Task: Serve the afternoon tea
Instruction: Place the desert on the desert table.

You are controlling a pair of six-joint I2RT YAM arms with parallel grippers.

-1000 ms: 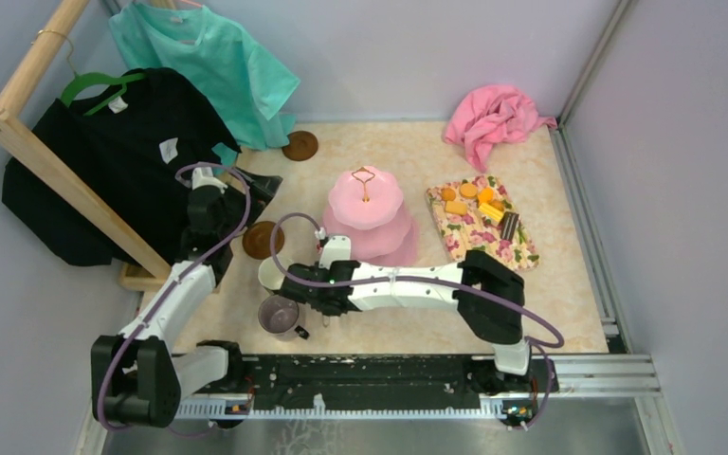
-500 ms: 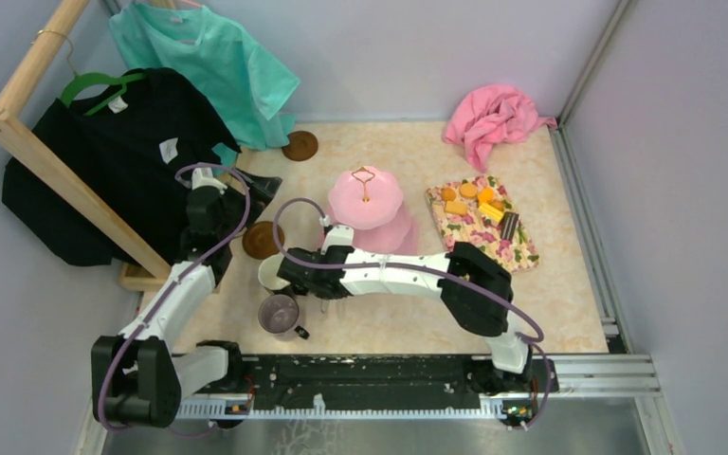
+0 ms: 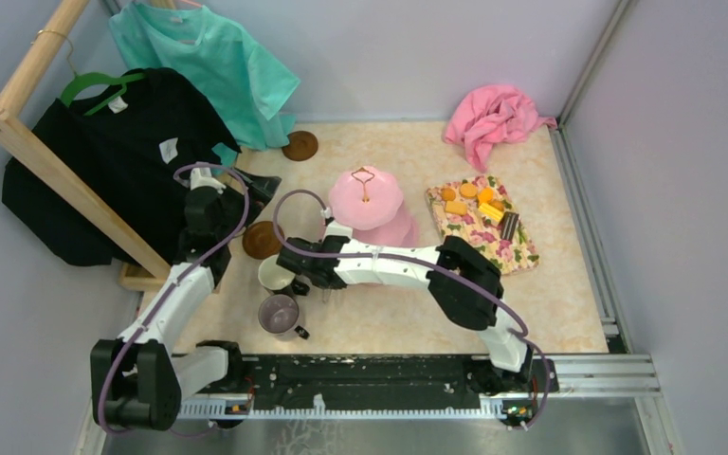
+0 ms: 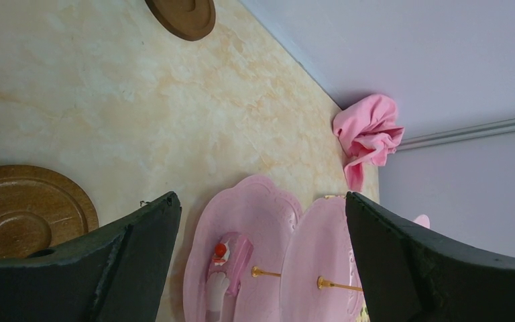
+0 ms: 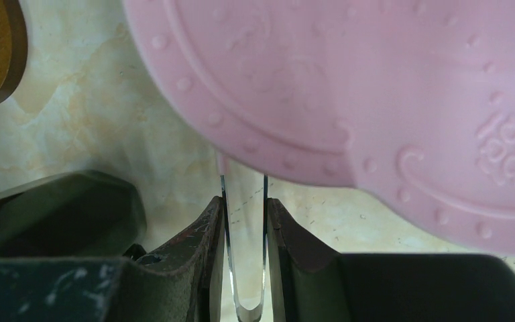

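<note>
Stand (image 3: 365, 204): mid-surface, rim just ahead of right fingers (image 5: 204, 248), which clamp thin metal tongs (image 5: 245, 268)
Left fingers (image 4: 141, 255): spread wide, nothing held, over a saucer (image 4: 20, 211)
White mug (image 3: 271, 275), grey mug (image 3: 279, 313): near the front edge
Snacks (image 3: 479, 201): on a mat (image 3: 493, 248) by the right rail; bare surface in front

Pink cloth (image 3: 493, 118), floral mat (image 3: 523, 252), black shirt (image 3: 95, 180), teal shirt (image 3: 213, 66), wooden rack (image 3: 33, 59)
</note>
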